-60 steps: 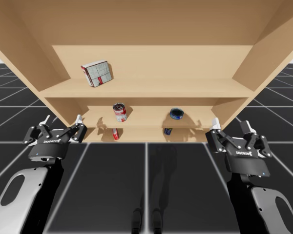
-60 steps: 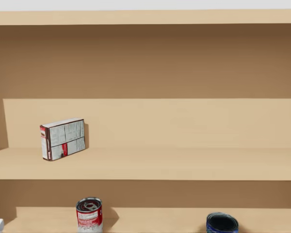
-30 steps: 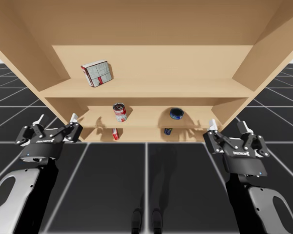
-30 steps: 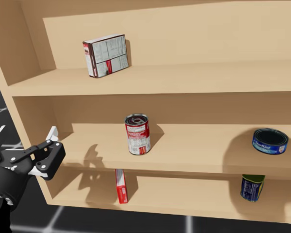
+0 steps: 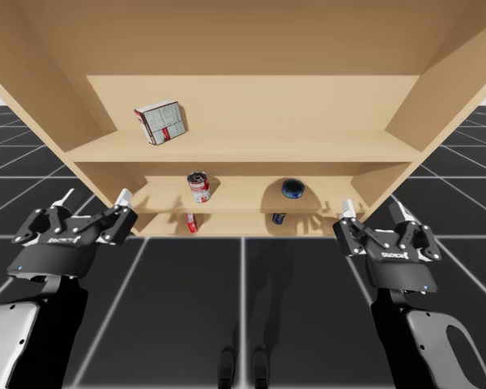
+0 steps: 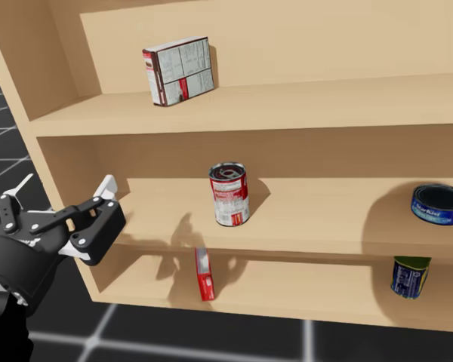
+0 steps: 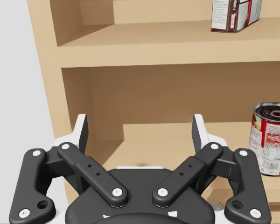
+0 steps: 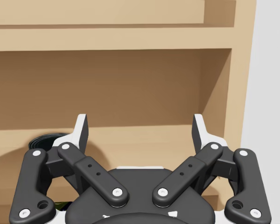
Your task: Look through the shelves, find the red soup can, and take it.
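Red soup can (image 6: 229,194) upright on middle shelf (image 6: 325,220), left end effector (image 5: 95,199) fingers apart near it, right end effector (image 5: 374,209) fingers apart too.

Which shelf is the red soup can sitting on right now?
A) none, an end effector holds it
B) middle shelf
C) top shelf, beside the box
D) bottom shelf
B: the red soup can stands upright on the middle shelf, one level below the white and red box.
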Motion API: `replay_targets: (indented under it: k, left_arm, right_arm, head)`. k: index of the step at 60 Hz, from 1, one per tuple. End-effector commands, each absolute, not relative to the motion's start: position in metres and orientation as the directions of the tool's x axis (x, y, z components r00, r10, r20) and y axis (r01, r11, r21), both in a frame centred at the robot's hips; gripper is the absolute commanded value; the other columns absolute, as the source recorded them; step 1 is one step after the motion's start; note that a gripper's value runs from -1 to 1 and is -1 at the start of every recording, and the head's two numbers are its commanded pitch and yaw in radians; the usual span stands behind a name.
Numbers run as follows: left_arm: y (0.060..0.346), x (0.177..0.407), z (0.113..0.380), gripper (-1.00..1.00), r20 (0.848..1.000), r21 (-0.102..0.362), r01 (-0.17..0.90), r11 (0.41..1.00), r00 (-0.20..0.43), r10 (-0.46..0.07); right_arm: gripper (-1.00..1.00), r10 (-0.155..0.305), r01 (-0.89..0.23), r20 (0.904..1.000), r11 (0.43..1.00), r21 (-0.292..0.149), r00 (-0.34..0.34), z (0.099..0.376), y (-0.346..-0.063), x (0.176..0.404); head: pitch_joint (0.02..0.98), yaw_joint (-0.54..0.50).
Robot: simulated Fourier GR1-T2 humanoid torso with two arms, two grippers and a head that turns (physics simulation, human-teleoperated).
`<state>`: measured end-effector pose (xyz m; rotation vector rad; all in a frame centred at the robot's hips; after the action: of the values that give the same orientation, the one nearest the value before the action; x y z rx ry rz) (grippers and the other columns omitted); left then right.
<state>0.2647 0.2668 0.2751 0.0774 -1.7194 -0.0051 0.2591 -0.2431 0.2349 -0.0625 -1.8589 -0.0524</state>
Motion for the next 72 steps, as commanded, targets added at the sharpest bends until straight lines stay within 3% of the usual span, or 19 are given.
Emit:
replay_targets:
  k: [1, 10, 24, 43, 72]
  left_arm:
    - [0.246, 0.251, 0.29, -1.0, 0.995, 0.032, 0.024, 0.999, -0.099, -0.029]
    - [0.228, 0.243, 0.3, -1.0, 0.999, 0.036, 0.111, 0.993, -0.042, -0.031]
    - [0.199, 0.246, 0.299, -1.0, 0.999, -0.012, 0.257, 0.966, 0.053, -0.002]
    - [0.175, 0.273, 0.285, -1.0, 0.997, -0.008, 0.253, 0.967, 0.081, -0.013]
    - [0.155, 0.34, 0.263, -1.0, 0.992, -0.015, 0.212, 0.977, 0.126, -0.012]
  right_arm:
    - [-1.0, 0.021, 0.07, 0.9596, 0.998, -0.001, -0.281, 0.234, -0.243, 0.26]
    - [-1.0, 0.026, 0.073, 0.9593, 0.997, -0.006, -0.281, 0.233, -0.243, 0.26]
    - [-1.0, 0.03, 0.084, 0.9583, 0.996, -0.007, -0.284, 0.233, -0.244, 0.26]
    - [-1.0, 0.037, 0.095, 0.9545, 0.995, -0.009, -0.296, 0.233, -0.246, 0.26]
    - [-1.0, 0.039, 0.096, 0.9515, 0.995, -0.009, -0.305, 0.234, -0.247, 0.26]
  head:
    - [0.528, 0.22]
    - [0.526, 0.21]
    - [0.52, 0.22]
    - [0.518, 0.23]
    - [0.508, 0.22]
